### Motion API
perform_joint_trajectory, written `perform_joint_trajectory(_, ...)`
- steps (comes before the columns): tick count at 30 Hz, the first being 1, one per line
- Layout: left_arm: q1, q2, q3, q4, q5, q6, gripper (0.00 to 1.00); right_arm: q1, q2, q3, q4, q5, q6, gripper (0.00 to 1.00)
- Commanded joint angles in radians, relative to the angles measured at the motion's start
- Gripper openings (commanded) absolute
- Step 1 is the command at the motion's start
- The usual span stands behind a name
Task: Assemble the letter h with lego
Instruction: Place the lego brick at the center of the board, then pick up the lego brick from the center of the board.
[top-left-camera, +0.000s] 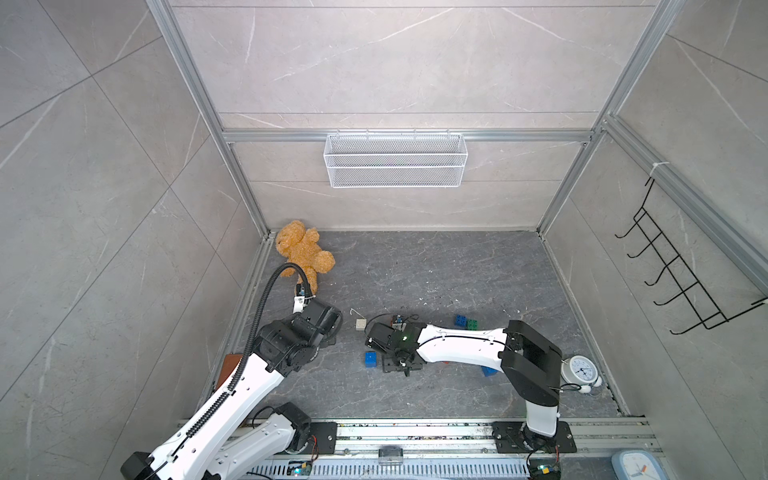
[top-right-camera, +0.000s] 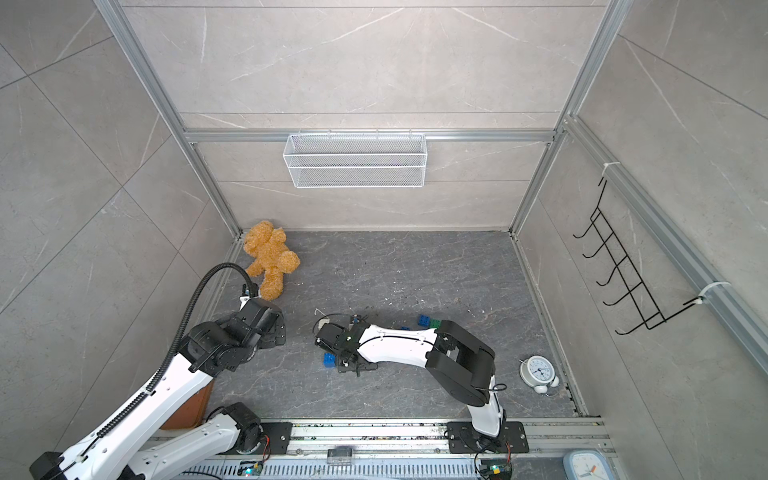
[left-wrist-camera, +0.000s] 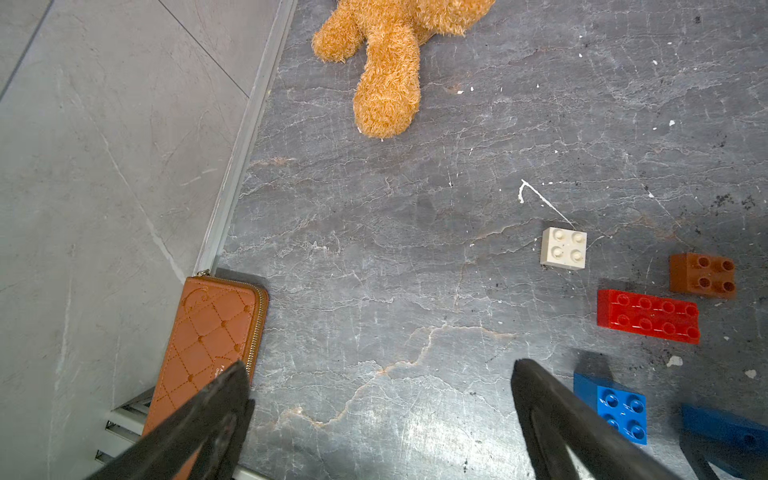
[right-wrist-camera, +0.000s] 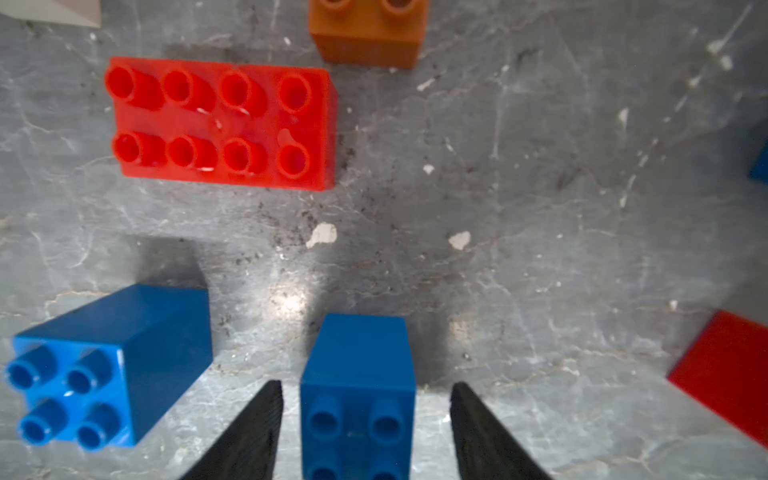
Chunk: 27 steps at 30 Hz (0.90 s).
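Straddling a blue square brick (right-wrist-camera: 357, 374) low over the table (top-left-camera: 457, 270), the right hand (right-wrist-camera: 365, 383) has its fingers apart, with a sliver of bare stone showing on either side, so nothing is clamped. Just beside it stands a second blue brick (right-wrist-camera: 112, 365), studs up, and beyond that lie a long red brick (right-wrist-camera: 220, 124) and a brown brick (right-wrist-camera: 368, 33). A white brick (left-wrist-camera: 564, 248) sits a little apart from them. Another red brick (right-wrist-camera: 727, 374) shows only a corner. In a top view a blue-and-green pair (top-left-camera: 465, 322) peeks out behind the right arm, which hides most of the cluster.

The left hand (left-wrist-camera: 380, 365) hangs wide open with nothing between its fingers, near a tan quilted wallet (left-wrist-camera: 208, 332) lying against the wall. The wallet bears small stamped lettering (a finger covers part of it, and the rest is too small to read).

A teddy bear (top-left-camera: 303, 253) lies in the far corner. A white alarm clock (top-left-camera: 581, 368) stands by the right arm's elbow, its dial numerals too small to make out. A wire basket (top-left-camera: 395, 160) and a black hook rack (top-left-camera: 673, 270) hang on the walls.
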Motion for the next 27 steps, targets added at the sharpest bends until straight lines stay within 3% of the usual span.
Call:
perform_joint_trajectory(1, 0.008, -0.002, -0.003, 0.01, -0.01, 0.022, 1.0, 0.006, -0.008, 0.05, -0.068, 0.028, -0.005, 0.8)
perform_joint_trajectory(7, 0.022, -0.004, -0.008, 0.026, 0.012, 0.028, 1.0, -0.003, -0.048, 0.179, -0.136, 0.069, -0.067, 0.99)
perform_joint_trajectory(17, 0.029, -0.004, -0.021, 0.04, 0.025, 0.031, 1.0, -0.076, 0.088, 0.323, -0.111, -0.036, -0.075, 1.0)
perform_joint_trajectory(27, 0.037, -0.024, -0.027, 0.048, 0.023, 0.036, 1.0, -0.095, 0.255, 0.491, -0.208, 0.002, -0.117, 1.0)
